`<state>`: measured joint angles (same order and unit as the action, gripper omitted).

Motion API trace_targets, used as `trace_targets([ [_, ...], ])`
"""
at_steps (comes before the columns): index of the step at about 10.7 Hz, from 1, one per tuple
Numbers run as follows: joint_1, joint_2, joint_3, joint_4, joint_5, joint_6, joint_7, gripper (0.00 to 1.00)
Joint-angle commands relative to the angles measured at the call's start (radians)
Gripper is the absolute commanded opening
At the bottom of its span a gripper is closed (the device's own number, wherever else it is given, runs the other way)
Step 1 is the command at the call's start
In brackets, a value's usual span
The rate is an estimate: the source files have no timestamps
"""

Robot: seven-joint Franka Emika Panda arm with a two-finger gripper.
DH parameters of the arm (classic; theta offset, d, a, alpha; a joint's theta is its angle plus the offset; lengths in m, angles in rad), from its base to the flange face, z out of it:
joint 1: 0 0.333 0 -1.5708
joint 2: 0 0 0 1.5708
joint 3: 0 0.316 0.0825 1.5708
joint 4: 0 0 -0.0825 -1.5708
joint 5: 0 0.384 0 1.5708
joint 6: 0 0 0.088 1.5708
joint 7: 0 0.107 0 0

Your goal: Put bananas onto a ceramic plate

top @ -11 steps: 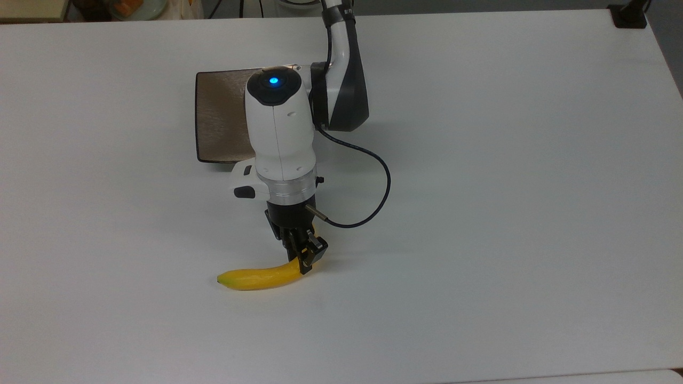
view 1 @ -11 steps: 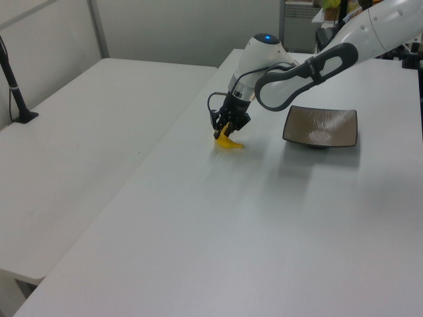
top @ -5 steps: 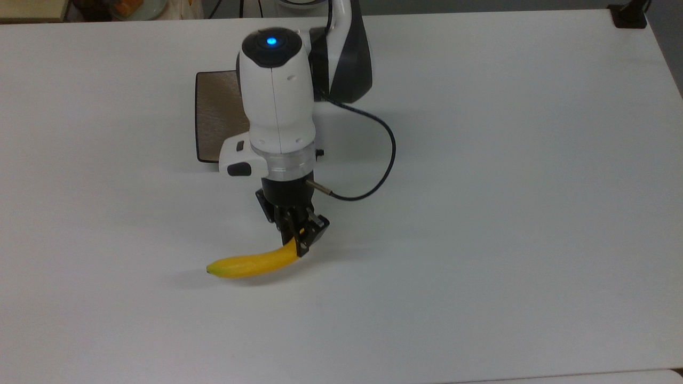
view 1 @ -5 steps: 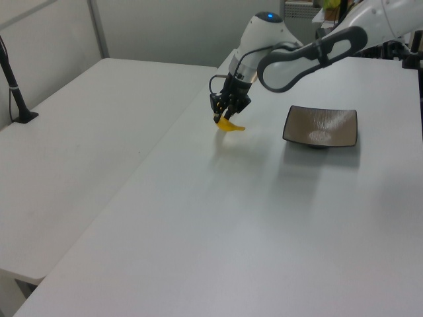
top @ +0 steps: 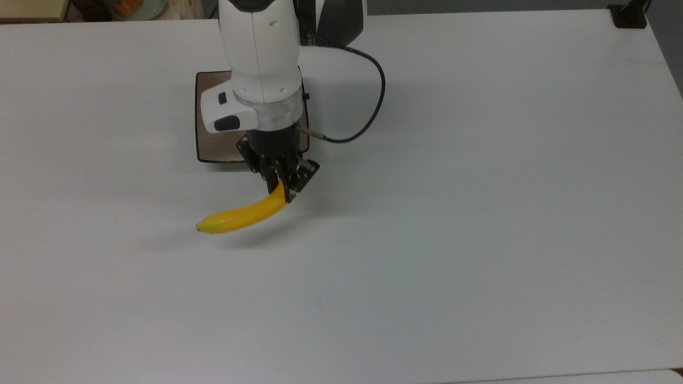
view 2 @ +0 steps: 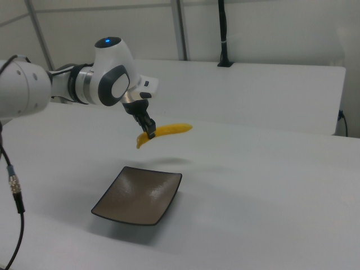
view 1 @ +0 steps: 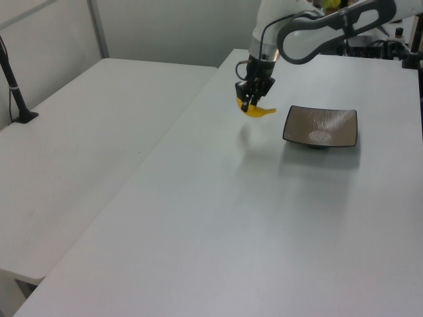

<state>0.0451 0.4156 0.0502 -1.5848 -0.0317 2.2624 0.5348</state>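
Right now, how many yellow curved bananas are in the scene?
1. The yellow curved banana hangs in the air above the white table, clamped at one end by the gripper, short of the square brown ceramic plate. The arm could hide another.

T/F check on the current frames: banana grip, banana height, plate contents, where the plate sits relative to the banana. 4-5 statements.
1. The gripper is shut on the banana. True.
2. The banana lies flat on the table. False: it hangs in the air, with its shadow on the table below it in the right view.
3. The ceramic plate already holds fruit. False: nothing lies on it.
4. The gripper holds the banana near one end, not at its middle. True.
5. In the left view, the plate sits to the left of the banana. False: it sits to the banana's right.
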Motion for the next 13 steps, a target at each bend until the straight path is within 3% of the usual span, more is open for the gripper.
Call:
trace_targets([
  [1,-0.03,-0.174,0.01,-0.18,0.006,-0.101,-0.177,0.19],
  [4,-0.068,-0.286,0.005,-0.27,0.006,-0.194,-0.333,0.19],
  [9,-0.086,-0.376,-0.001,-0.343,-0.011,-0.357,-0.571,0.22],
  [10,-0.085,-0.373,-0.001,-0.343,-0.011,-0.372,-0.576,0.49],
  [11,-0.083,-0.371,-0.001,-0.343,-0.019,-0.382,-0.572,0.99],
  [13,-0.085,-0.37,-0.001,-0.34,-0.019,-0.382,-0.564,1.0],
])
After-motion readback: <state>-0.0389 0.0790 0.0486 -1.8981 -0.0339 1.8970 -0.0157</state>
